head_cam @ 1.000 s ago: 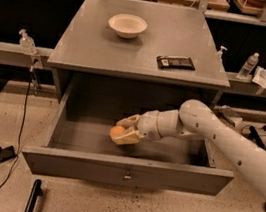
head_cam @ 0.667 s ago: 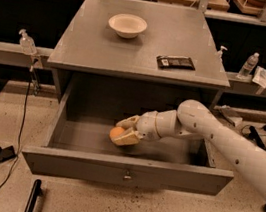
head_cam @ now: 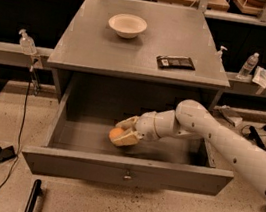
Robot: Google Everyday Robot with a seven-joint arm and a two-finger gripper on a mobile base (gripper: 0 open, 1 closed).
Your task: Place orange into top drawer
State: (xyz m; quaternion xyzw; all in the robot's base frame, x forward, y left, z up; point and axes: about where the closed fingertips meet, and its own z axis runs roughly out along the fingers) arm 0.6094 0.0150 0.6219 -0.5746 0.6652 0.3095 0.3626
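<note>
The top drawer (head_cam: 124, 172) of the grey cabinet is pulled wide open, its front panel with a small keyhole facing me. My gripper (head_cam: 122, 130) reaches in from the right on a white arm and sits low inside the drawer, left of centre. Its cream fingers (head_cam: 126, 138) are slightly open around the orange (head_cam: 115, 134), which shows as a small round orange shape between them, close to the drawer floor.
On the cabinet top stand a cream-white bowl (head_cam: 127, 25) at the back and a dark flat packet (head_cam: 175, 62) to the right. Plastic bottles (head_cam: 248, 65) stand on the side shelves. Cables and a dark stand lie on the floor at left.
The gripper with the orange has stayed at almost the same spot inside the drawer; the arm shifted only slightly.
</note>
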